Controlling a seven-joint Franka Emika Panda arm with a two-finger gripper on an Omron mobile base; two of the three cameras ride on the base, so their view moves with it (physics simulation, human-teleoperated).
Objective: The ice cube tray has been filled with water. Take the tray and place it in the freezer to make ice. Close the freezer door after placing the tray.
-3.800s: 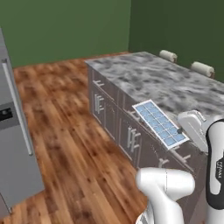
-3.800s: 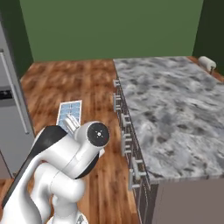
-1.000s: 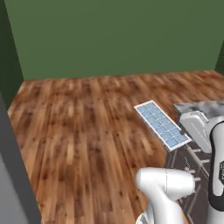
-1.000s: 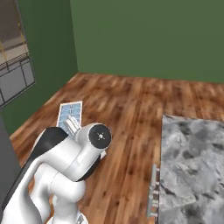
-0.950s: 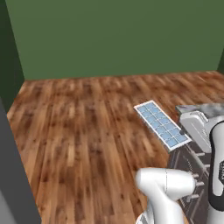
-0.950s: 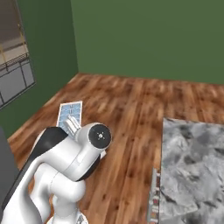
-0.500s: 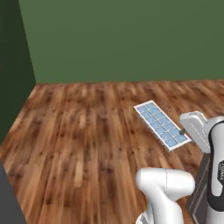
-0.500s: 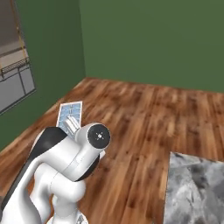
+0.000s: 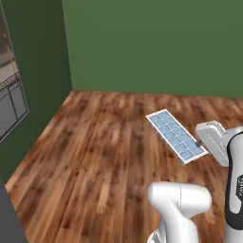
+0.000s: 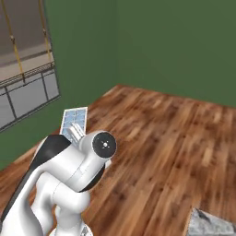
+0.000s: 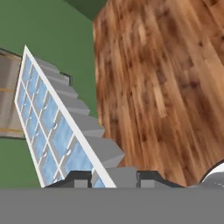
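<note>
White plastic and pale blue squares: the thin, flat rectangular ice cube tray rides in mid-air above the brown wooden plank floor, carried at one short end by the robot's two-finger gripper, whose dark fingertips are clenched on that end in the hand view. From the left base view the tray juts out and away from the white hand, with dark green walls behind; from the right base view it peeks up behind the arm's hand.

Every visible square cell holds its light-blue water, and none appears spilled. Thin and rigid, the tray probably weighs little itself, yet an end grip leaves a long unsupported span, so the load likely levers against the fingers. It looks smooth and could slip or tip; keeping it level would seem to matter most. A grey-framed window stands on the left wall.
</note>
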